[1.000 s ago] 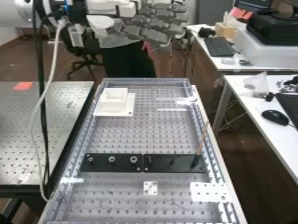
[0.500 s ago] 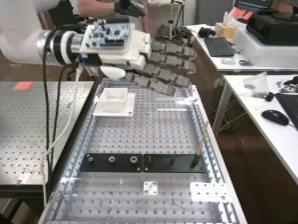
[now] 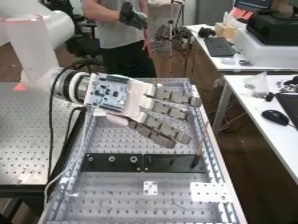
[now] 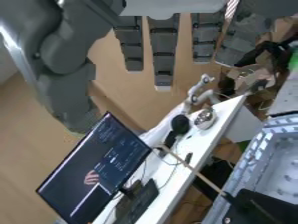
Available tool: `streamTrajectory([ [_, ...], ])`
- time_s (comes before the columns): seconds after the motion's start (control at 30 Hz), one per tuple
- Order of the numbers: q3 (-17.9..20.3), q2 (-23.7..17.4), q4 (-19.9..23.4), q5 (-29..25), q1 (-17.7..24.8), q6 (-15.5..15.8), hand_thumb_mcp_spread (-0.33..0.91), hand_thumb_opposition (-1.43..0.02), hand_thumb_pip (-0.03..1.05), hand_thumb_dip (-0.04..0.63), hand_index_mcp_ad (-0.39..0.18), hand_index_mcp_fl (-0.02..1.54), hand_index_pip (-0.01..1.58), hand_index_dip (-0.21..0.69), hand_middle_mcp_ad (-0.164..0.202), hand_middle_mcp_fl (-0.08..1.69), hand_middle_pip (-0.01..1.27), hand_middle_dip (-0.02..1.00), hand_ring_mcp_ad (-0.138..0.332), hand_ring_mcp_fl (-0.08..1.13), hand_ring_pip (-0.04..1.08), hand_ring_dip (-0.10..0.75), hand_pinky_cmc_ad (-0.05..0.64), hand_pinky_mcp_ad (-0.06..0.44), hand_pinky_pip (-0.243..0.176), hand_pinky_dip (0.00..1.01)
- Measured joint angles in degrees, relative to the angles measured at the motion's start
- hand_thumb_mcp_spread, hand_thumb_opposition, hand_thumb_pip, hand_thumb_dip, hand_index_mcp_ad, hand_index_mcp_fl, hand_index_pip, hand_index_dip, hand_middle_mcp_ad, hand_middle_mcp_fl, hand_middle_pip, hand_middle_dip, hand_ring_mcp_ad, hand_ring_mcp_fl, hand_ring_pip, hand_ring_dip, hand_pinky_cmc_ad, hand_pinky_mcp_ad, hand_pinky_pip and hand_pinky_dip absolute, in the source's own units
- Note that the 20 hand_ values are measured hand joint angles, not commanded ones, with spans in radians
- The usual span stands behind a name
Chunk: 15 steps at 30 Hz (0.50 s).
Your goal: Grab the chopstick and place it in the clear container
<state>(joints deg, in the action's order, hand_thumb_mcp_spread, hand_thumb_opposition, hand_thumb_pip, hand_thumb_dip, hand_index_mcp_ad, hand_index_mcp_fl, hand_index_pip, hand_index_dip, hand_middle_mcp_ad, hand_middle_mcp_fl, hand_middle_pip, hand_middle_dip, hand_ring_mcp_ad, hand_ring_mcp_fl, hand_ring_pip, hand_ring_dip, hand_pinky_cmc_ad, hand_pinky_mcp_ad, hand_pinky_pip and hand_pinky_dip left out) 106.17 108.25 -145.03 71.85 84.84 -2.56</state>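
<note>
Position of the hand (image 3: 138, 100): changed. One second ago it was at the top edge of the high view, past the bench's far end. Half a second ago it was lower in that view, at the bench's far end. It is now lower again, over the bench (image 3: 120, 200), on the far side of the two black blocks. The arm (image 3: 40, 77) comes in from the upper left, and the circuit board (image 3: 108, 93) on the hand faces the camera.

State of the fingers (image 3: 174, 111): extended and spread, pointing towards the bench's right-hand rail in the high view. The wrist view shows them straight, with the thumb (image 4: 63, 80) apart from them. Nothing is gripped.

Chopstick (image 3: 201, 140): position unchanged through all three high-view frames. It stands at a tilt, lower end at the right black block (image 3: 169, 163), upper end leaning away towards the right-hand rail. The hand is nearer to it than in either earlier frame. The wrist view confirms a gap between the fingers and the chopstick; no contact found.

Other items: the left black block (image 3: 103, 162) with its three round fittings, the small perforated plate (image 3: 150, 188) and the larger perforated plate (image 3: 210, 192) are where they were. The black cable (image 3: 50, 127) below the arm has shifted with it.
</note>
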Motion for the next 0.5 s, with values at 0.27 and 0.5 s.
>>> streamTrajectory([
  [0.27, -1.50, 4.68, 3.07, -4.64, -0.84, -7.40, 0.28, -0.82, 0.85, 0.380, -0.040, 0.17, 0.70, 0.269, 0.101, 0.30, 0.14, 0.59, 0.223, 0.03, 0.10, 0.122, 0.346, 0.213, -0.138, 0.18],
  [0.5, -4.74, 8.44, 3.01, -5.98, -1.33, -12.18, 0.30, -0.83, 0.87, 0.389, -0.040, 0.23, 0.84, 0.199, 0.101, 0.42, 0.20, 0.59, 0.216, 0.14, 0.11, 0.164, 0.332, 0.213, -0.138, 0.18],
])
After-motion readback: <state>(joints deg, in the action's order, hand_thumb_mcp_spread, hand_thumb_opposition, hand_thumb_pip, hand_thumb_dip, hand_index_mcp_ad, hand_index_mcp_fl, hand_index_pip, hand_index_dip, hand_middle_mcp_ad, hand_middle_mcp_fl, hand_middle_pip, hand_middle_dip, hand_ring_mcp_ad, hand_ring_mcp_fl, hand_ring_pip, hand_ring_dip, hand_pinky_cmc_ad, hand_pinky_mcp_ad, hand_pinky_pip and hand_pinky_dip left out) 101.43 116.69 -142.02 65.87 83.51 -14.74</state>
